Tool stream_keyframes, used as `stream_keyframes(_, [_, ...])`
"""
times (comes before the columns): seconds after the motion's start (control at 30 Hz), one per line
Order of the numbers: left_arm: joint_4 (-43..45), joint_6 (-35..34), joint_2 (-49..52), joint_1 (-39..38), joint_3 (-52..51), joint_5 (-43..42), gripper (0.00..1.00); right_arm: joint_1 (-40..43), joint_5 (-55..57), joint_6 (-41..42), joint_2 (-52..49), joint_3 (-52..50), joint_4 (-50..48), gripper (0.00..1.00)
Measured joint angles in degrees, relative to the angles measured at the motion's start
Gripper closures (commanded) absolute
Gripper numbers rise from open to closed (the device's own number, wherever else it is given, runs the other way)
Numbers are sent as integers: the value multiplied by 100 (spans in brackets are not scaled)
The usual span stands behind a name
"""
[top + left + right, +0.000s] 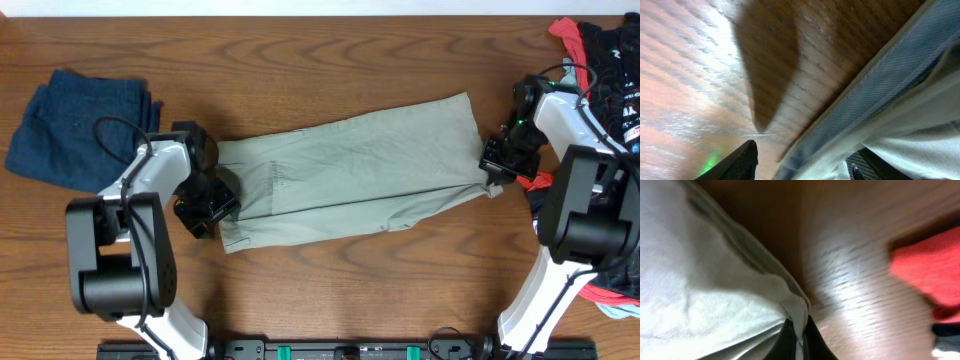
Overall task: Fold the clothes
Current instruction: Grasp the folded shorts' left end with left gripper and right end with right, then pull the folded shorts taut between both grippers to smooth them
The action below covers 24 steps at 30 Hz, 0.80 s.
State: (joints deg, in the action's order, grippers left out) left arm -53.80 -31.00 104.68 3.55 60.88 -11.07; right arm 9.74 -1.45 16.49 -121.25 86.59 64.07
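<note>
The khaki-beige shorts (360, 165) lie folded lengthwise across the middle of the table, with the waistband at the left. My left gripper (205, 205) is at the waistband end. In the left wrist view its fingers (805, 152) are about half open, with the bluish-looking waistband edge (890, 85) lying between them. My right gripper (497, 165) is at the leg-hem end at the right. In the right wrist view it (799, 330) is shut on a pinched corner of the shorts (700, 280), low over the table.
A dark blue denim garment (80, 125) lies folded at the back left. A pile of red, black and pale-blue garments (600, 60) sits along the right edge, just right of my right arm. Its red cloth (930, 265) shows in the right wrist view.
</note>
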Motion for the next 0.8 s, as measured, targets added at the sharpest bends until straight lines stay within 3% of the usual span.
stream_keyframes(0.07, [22, 68, -199, 52, -17, 127, 38, -2, 195, 0, 166, -9, -348, 96])
stream_keyframes(0.17, [175, 149, -616, 109, -22, 260, 29, -24, 404, -2, 474, -7, -1139, 55])
stream_keyframes(0.27, [345, 155, -894, 111, -22, 310, 20, -87, 527, 9, 654, 7, -1781, 39])
stream_keyframes(0.33, [507, 184, -990, 111, -22, 304, 14, -164, 566, -7, 695, 9, -2050, 36])
stream_keyframes(0.5, [957, 256, -997, 111, -24, -85, 11, -260, 597, -24, 697, 7, -2341, 28])
stream_keyframes(0.8, [1084, 529, -997, 111, -24, -769, 8, -247, -479, -785, 697, 7, -2422, 30])
